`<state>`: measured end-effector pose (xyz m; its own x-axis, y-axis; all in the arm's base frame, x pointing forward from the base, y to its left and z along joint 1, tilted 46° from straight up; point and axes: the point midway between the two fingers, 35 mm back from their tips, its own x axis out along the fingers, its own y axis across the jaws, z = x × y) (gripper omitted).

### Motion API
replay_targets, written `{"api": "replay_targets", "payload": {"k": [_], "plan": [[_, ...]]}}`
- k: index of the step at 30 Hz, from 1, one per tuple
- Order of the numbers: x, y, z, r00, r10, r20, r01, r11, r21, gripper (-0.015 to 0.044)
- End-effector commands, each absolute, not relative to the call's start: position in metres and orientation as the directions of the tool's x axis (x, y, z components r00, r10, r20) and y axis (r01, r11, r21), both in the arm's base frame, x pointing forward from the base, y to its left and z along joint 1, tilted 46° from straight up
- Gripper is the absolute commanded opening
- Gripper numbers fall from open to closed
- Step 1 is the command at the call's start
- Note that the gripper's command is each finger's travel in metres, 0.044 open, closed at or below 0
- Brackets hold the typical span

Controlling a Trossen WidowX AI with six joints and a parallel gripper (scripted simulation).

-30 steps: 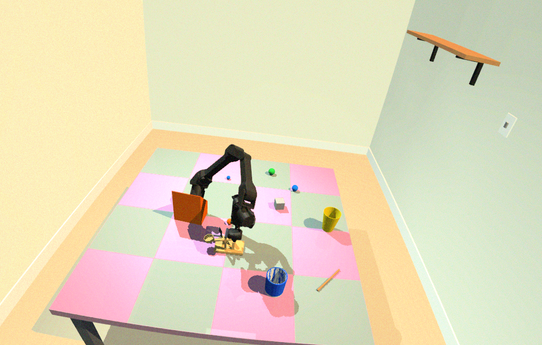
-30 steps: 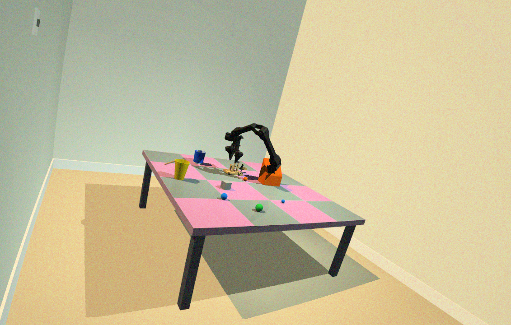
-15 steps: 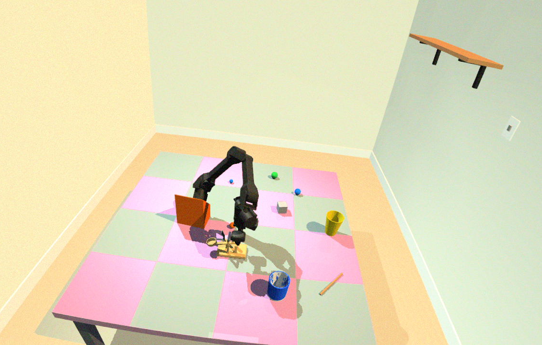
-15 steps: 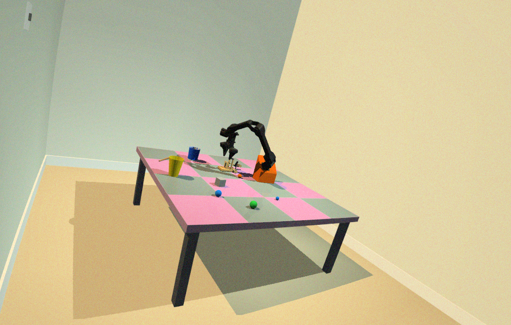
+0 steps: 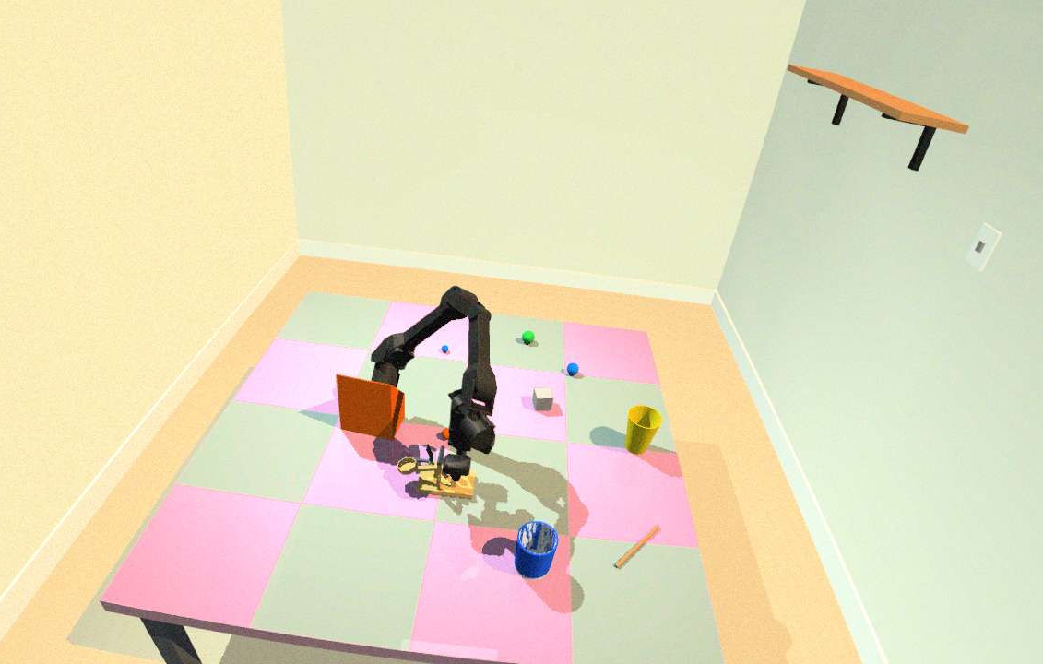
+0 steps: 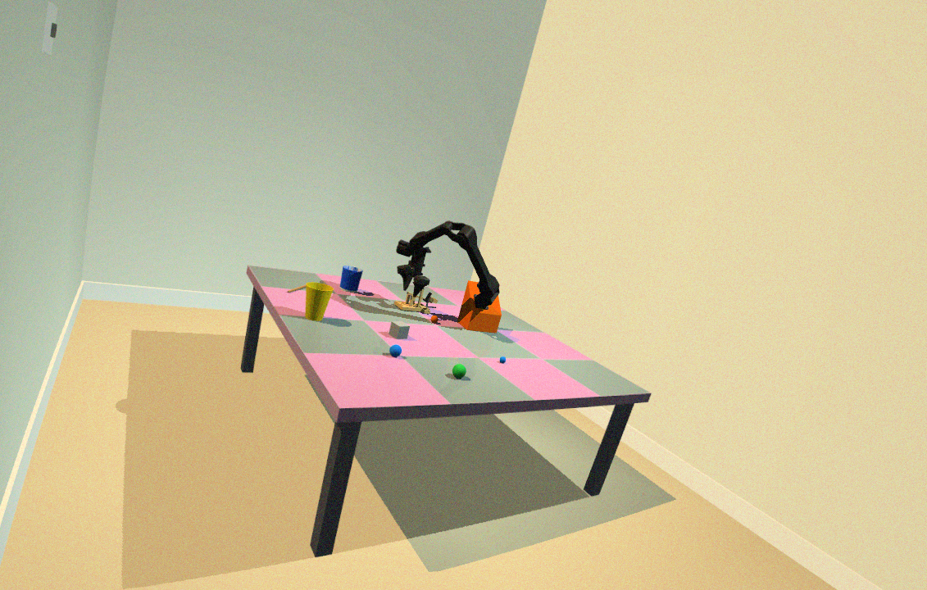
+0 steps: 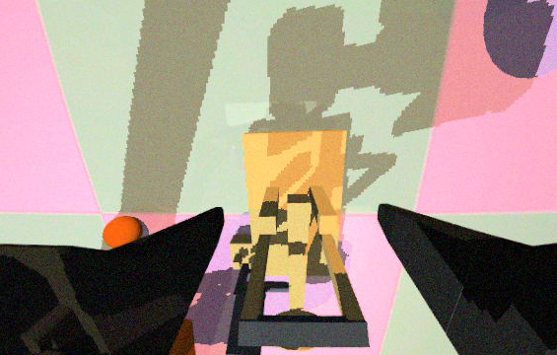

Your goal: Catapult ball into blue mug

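Note:
The wooden catapult (image 5: 463, 489) (image 6: 402, 306) (image 7: 332, 148) stands on the table, its throwing cup (image 5: 407, 465) toward the orange block's side. No ball shows in the cup in the top view; in the wrist view the crossbar largely hides it. My gripper (image 5: 456, 472) (image 6: 414, 289) (image 7: 299, 213) is open and empty, pointing down over the catapult, with one finger on each side of its frame in the wrist view. An orange ball (image 5: 445, 433) (image 6: 434, 319) (image 7: 122, 232) lies on the table beside the catapult. The blue mug (image 5: 535, 563) (image 6: 351, 279) stands upright beyond the catapult's base end.
An orange block (image 5: 368, 406) (image 6: 481, 315) stands near the arm's base. A grey cube (image 5: 542, 399) (image 6: 399, 329), yellow cup (image 5: 640, 431) (image 6: 317, 301), stick (image 5: 637, 546), green ball (image 5: 527, 337) (image 6: 459, 371) and two blue balls (image 5: 572, 369) (image 5: 444, 348) are farther off.

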<state>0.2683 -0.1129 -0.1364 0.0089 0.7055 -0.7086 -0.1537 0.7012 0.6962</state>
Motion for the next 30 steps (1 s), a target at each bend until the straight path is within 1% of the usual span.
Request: {"api": "replay_targets", "payload": {"k": [1,22,30], "plan": [[0.268,-0.109,-0.140,0.013,0.708,-0.706,-0.146,0.700,0.699,0.0440],[0.268,-0.085,-0.163,0.013,0.710,-0.704,-0.147,0.698,0.701,0.0440],[0.268,-0.087,-0.161,0.009,0.707,-0.707,-0.154,0.699,0.698,0.0230]]}}
